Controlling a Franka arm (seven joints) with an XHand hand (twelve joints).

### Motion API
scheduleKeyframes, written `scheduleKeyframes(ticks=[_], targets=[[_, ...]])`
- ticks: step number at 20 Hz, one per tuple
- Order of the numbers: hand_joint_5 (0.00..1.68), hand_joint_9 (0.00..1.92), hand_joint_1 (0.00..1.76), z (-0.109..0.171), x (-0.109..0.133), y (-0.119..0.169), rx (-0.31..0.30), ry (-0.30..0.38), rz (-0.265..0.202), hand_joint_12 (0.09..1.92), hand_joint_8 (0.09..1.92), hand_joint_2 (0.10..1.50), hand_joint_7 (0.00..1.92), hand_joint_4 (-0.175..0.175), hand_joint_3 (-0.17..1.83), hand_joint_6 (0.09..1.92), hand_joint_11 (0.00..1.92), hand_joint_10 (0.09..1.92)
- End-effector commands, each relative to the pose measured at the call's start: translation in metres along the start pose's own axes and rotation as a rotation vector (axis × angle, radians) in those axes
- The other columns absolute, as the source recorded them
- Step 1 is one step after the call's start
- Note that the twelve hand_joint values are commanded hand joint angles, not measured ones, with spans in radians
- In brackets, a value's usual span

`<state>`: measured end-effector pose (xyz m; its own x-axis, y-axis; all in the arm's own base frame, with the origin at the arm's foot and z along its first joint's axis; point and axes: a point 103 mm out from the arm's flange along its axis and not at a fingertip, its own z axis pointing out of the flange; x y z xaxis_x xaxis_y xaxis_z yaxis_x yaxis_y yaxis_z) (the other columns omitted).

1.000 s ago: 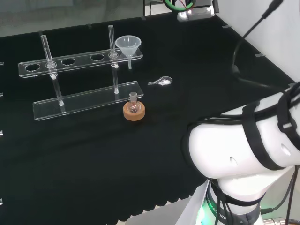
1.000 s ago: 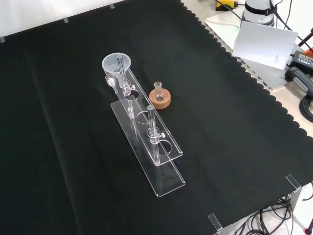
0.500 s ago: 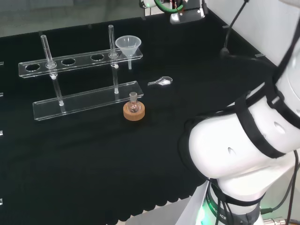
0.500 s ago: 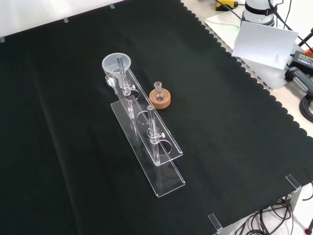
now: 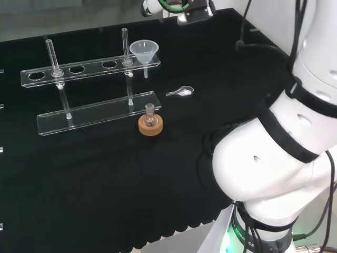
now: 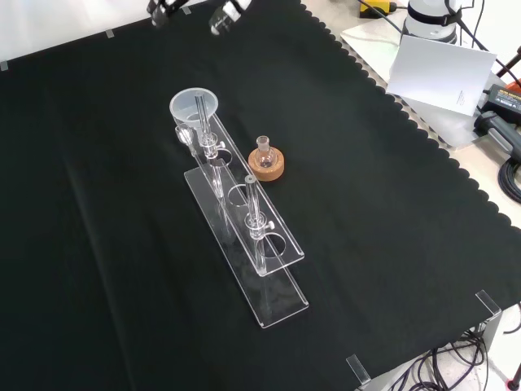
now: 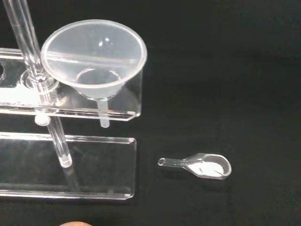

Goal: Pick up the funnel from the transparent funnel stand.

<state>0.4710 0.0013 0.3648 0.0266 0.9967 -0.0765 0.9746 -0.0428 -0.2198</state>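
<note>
**Funnel sitting in end hole of clear stand as arm hangs above**

On the black-clothed table [image 5: 105, 174], a transparent funnel stand [image 5: 79, 71] is standing with two upright glass rods rising through its drilled top shelf. At the shelf's right end in the head view, the funnel [image 5: 144, 51] is resting in the last hole, its wide cone above the shelf and its short stem [image 7: 104, 117] poking out underneath, clear of the base plate. The wrist view is looking straight down into the cone, which suggests the hand is hovering above and just to one side of the funnel; parts of the hand [image 6: 221, 18] are showing at the top edge of the front view, but whether its fingers are apart or together cannot be told. Nearer the arm than the stand, a small flask [image 5: 150, 118] is sitting in a cork ring [image 5: 150, 126], and a little clear scoop [image 5: 181, 91] holding white powder is lying on the cloth just beside the stand's end.

The funnel looks thin-walled, light and smooth, likely slippery and easy to tip. The rim [image 7: 94, 56] of the cone looks like the best place to take hold, pinched from opposite sides, with a straight upward lift so the stem is not catching the hole or the nearest rod [image 7: 26, 42].
</note>
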Motion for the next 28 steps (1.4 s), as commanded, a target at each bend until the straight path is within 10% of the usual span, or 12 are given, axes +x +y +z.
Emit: scheduleKeyframes(ticks=[1,17,28], targets=[[0.33,0.22,0.20,0.010,0.024,0.019,0.043,-0.047,-0.096,1.43,0.58,1.05,0.11,0.009,0.28,0.09,0.05,0.70],[0.28,0.21,0.51,0.037,0.019,0.053,0.185,-0.131,-0.122,1.45,0.65,0.86,0.02,0.012,0.20,0.09,0.10,0.74],[0.13,0.14,0.63,0.049,0.023,0.063,0.296,-0.210,-0.175,1.47,0.36,0.74,0.00,0.002,0.21,0.09,0.12,0.80]])
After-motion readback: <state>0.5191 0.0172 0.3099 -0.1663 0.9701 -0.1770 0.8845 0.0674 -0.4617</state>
